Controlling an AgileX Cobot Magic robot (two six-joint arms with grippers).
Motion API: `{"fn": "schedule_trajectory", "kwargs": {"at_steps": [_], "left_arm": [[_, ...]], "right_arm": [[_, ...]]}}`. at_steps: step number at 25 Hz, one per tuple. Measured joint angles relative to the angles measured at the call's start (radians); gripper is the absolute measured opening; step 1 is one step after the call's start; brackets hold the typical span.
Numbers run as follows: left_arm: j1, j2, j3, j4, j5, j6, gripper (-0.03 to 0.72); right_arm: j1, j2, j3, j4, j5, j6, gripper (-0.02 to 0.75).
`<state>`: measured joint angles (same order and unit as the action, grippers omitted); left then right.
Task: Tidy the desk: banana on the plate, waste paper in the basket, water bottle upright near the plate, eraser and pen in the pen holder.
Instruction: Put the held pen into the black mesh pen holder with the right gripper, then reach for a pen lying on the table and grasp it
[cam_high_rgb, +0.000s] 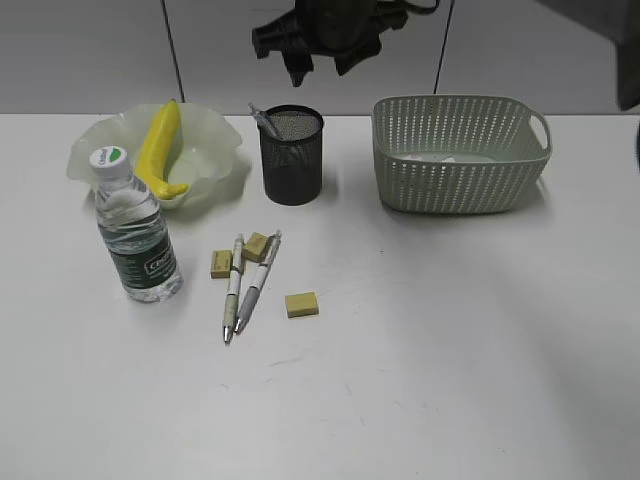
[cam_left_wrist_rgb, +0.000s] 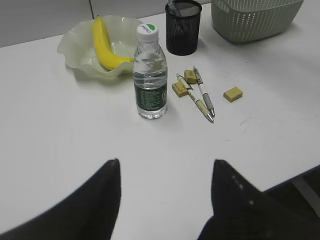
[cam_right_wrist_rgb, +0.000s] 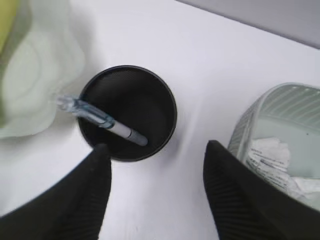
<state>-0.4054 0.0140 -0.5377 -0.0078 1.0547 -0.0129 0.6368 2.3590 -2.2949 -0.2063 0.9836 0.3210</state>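
Item 1. My right gripper (cam_right_wrist_rgb: 155, 192): jaws spread wide, nothing between them, hanging directly above the pen holder (cam_right_wrist_rgb: 127, 112).

Item 2. Pen holder, just under my right jaws: black metal mesh cylinder, stiff and light. One pen (cam_right_wrist_rgb: 102, 120) already leans inside it, clear barrel poking over the rim.

Item 3. My left gripper (cam_left_wrist_rgb: 165, 192): jaws parted wide, empty, high over bare desk (cam_left_wrist_rgb: 60, 135), well short of everything else.

Item 4. Water bottle (cam_left_wrist_rgb: 150, 75), straight ahead of my left jaws: clear plastic, dark green label, white cap, upright beside the plate (cam_left_wrist_rgb: 75, 50). Full and weighty by the look; smooth walls may slip.

Item 5. Two loose pens (cam_left_wrist_rgb: 200, 95), ahead and to the right of my left jaws, lying side by side on the desk. Slim, rigid, smooth, prone to roll. I would pinch one across mid-barrel, jaws square to its length.

Item 6. Three erasers (cam_left_wrist_rgb: 233, 94), small tan blocks around the pens; two touch or nearly touch them. Light, slightly rubbery, good friction; grip across the short sides.

Item 7. Plate, beyond the bottle: pale green, translucent, ruffled rim, holding the banana (cam_left_wrist_rgb: 105, 45), curved, yellow, soft-skinned.

Item 8. Basket (cam_right_wrist_rgb: 280, 145), to the right of my right jaws: sage green perforated plastic, waste paper (cam_right_wrist_rgb: 272, 155) crumpled inside.
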Motion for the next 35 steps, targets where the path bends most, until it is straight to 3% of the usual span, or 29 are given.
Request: {"fn": "schedule_trajectory", "kwargs": {"at_steps": [8, 17, 35], "left_arm": [[0.0, 0.0, 0.0, 0.0, 0.0, 0.0, 0.43], [0.0, 0.0, 0.0, 0.0, 0.0, 0.0, 0.43], [0.0, 0.0, 0.0, 0.0, 0.0, 0.0, 0.43]], "right_arm": [[0.0, -0.17, 0.0, 0.025, 0.214, -0.146, 0.454], [0.0, -0.522, 0.192, 0.122, 0.225, -0.214, 0.402], [0.0, -1.456, 1.305, 0.119, 0.23, -0.224, 0.382]]}}
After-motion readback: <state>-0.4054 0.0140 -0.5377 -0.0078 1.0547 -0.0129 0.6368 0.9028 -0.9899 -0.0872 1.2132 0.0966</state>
